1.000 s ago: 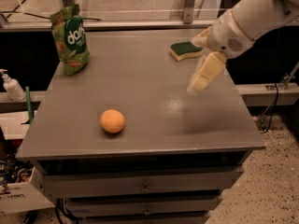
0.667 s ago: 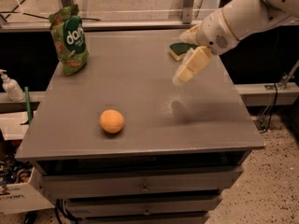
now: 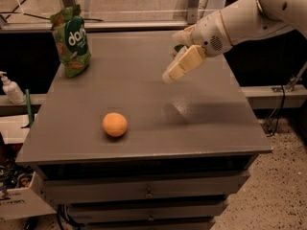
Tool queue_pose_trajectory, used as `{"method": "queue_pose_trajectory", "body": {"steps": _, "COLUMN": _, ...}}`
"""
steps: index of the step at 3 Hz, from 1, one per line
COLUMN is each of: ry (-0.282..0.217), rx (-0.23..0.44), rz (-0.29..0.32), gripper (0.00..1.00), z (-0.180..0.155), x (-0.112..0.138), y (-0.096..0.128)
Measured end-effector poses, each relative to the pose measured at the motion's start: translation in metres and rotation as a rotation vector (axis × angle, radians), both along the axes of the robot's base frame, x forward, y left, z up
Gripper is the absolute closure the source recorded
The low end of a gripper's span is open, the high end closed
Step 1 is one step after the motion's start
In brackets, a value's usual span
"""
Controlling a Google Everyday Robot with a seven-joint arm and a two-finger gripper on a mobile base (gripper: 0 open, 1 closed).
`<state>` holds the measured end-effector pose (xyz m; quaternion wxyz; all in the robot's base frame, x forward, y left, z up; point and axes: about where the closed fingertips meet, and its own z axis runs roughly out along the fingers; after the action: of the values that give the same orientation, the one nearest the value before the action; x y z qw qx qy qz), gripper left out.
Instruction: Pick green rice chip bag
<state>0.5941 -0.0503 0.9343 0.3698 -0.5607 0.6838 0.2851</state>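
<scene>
The green rice chip bag (image 3: 71, 40) stands upright at the back left corner of the grey table (image 3: 211, 123). It is light green with a dark green oval logo and white lettering. My gripper (image 3: 170, 74) hangs above the table's right-middle part, well to the right of the bag and apart from it. Its cream fingers (image 3: 184, 63) point down and to the left. It holds nothing that I can see.
An orange ball (image 3: 115, 124) lies on the front left part of the table. A bit of the sponge (image 3: 178, 47) shows behind the gripper's wrist at the back right. A white pump bottle (image 3: 9, 88) stands to the left of the table. Drawers run under the front edge.
My gripper has moved left across the table, from the right edge near the sponge toward the middle. The bag and the ball have not moved.
</scene>
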Motion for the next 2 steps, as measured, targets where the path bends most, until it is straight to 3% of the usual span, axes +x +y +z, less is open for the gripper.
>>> {"method": "queue_pose_trajectory", "body": {"steps": 1, "ry": -0.011, "rx": 0.039, "rz": 0.013, "gripper": 0.0, "z": -0.014, "x": 0.002, "y": 0.005}}
{"method": "queue_pose_trajectory", "body": {"steps": 2, "ry": -0.045, "rx": 0.097, "rz": 0.025, "gripper": 0.0, "z": -0.028, "x": 0.02, "y": 0.028}}
